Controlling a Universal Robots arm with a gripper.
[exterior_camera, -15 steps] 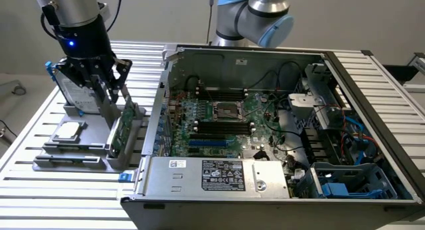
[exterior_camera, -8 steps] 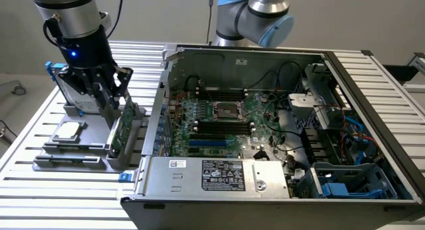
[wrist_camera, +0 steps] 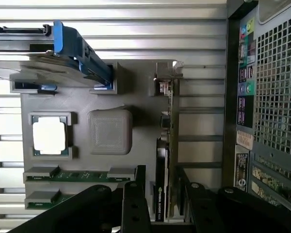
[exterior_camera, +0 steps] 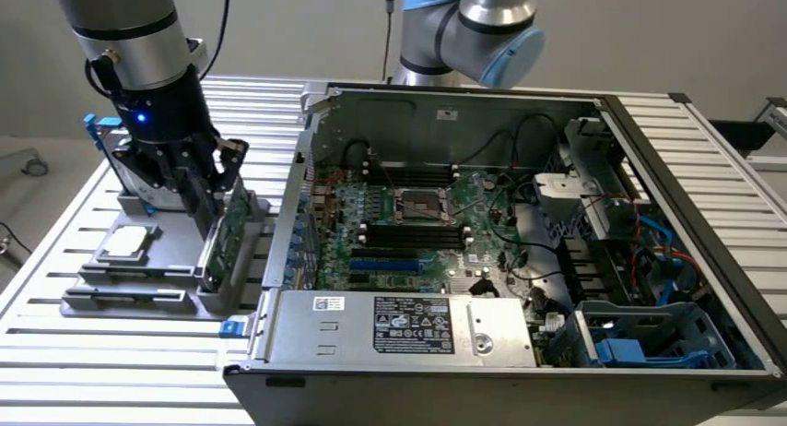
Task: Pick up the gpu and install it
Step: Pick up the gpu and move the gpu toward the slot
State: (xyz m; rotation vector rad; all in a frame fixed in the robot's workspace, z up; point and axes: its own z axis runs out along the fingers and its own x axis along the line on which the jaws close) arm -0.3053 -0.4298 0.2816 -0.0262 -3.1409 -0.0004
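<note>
The gpu (exterior_camera: pixel 227 246) stands on its long edge in a slot along the right side of the grey parts holder (exterior_camera: pixel 92 301), its green board facing the computer case. In the wrist view the gpu (wrist_camera: pixel 163 141) shows edge-on, with a black shroud and a metal bracket at its far end. My gripper (exterior_camera: pixel 201 203) hangs directly above the card. Its black fingers (wrist_camera: pixel 135 204) stand open on either side of the card's top edge, and the gripper (wrist_camera: pixel 160 182) holds nothing.
The holder also carries a square silver chip (wrist_camera: pixel 49 135), a hard drive with blue rails (wrist_camera: pixel 72 53) and memory sticks (wrist_camera: pixel 80 174). The open computer case (exterior_camera: pixel 517 343) with its motherboard (exterior_camera: pixel 412 228) lies to the exterior view's right, close to the holder. Everything rests on a slatted metal table (exterior_camera: pixel 111 380).
</note>
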